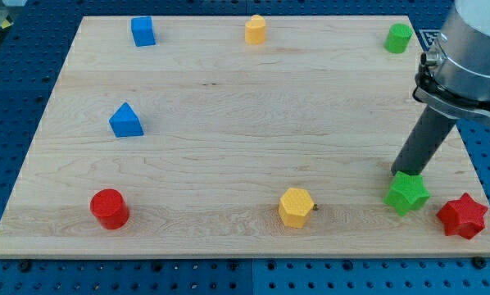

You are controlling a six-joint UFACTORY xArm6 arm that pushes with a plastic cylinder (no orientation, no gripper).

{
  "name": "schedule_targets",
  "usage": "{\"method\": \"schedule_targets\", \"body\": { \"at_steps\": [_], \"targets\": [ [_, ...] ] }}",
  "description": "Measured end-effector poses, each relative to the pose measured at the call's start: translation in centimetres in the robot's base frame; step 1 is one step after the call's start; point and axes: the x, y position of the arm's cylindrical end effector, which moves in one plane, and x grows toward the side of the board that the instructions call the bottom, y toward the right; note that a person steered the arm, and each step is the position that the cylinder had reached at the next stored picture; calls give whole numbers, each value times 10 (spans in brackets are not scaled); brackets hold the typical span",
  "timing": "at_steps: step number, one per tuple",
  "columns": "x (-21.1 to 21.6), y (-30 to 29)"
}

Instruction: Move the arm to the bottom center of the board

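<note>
Tip on wooden board, touching green star block.

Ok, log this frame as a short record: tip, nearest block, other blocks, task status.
tip: my tip, view's right, touching or just behind the green star
nearest neighbour: red star
bottom row: red cylinder, yellow hexagon
top row: blue cube, yellow block, green cylinder
left: blue triangle
status: not yet at bottom center
</note>
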Motion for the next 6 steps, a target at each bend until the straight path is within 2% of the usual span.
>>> {"method": "schedule_targets", "body": {
  "at_steps": [2,3,4,5,6],
  "targets": [
    [19,0],
    [3,-14],
    [-16,-75],
    [-16,-172],
    [23,-217]
  ]
}}
